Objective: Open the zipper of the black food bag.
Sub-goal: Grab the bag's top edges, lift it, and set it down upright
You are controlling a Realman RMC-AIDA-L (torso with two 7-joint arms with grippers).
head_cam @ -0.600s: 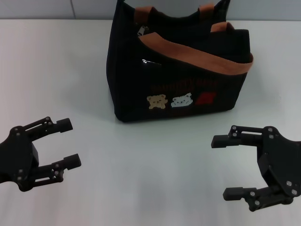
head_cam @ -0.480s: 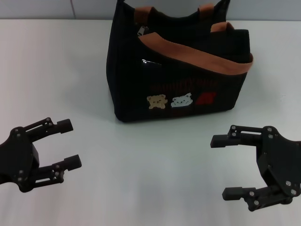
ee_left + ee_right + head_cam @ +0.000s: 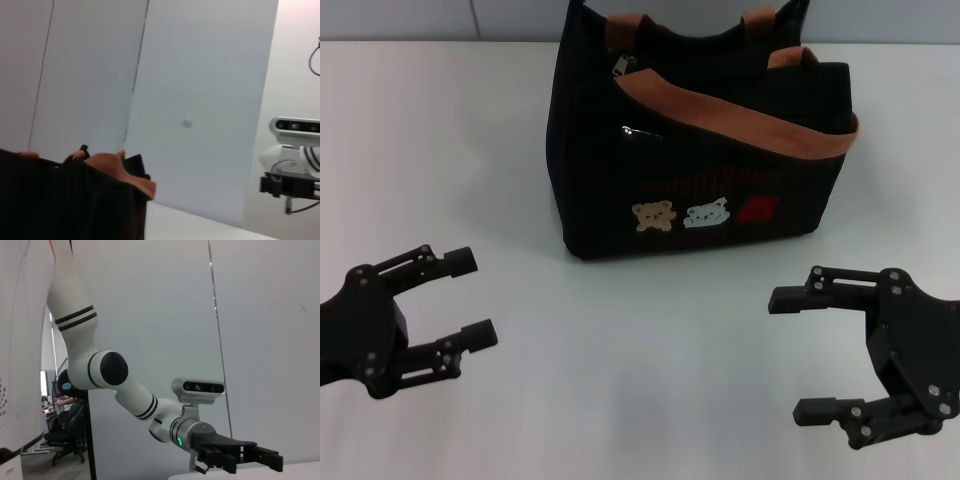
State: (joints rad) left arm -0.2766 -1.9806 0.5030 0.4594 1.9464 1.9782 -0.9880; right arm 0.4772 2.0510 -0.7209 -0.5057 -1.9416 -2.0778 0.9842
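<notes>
A white table [image 3: 470,130] fills most of what lies before the robot, and the black food bag [image 3: 695,140] stands upright at its far middle, bear patches and red lettering facing this way. Its orange-brown handles [image 3: 740,115] flop across the top (one loops forward over the front panel). Along the top rim runs the zipper [image 3: 620,66], its small silver pull sitting at the bag's left end; from here I cannot tell how far it is closed.

The right gripper [image 3: 805,355] hovers low on the near right, well apart from the bag, its two black fingers spread wide with nothing between them. The left gripper [image 3: 472,298] sits opposite on the near left, likewise spread and empty, fingers pointing toward the table's middle.

From the left wrist, the bag's upper edge, a handle and the right gripper show against a pale wall. From the right wrist, the left gripper shows side-on at the end of its white arm [image 3: 125,395].
</notes>
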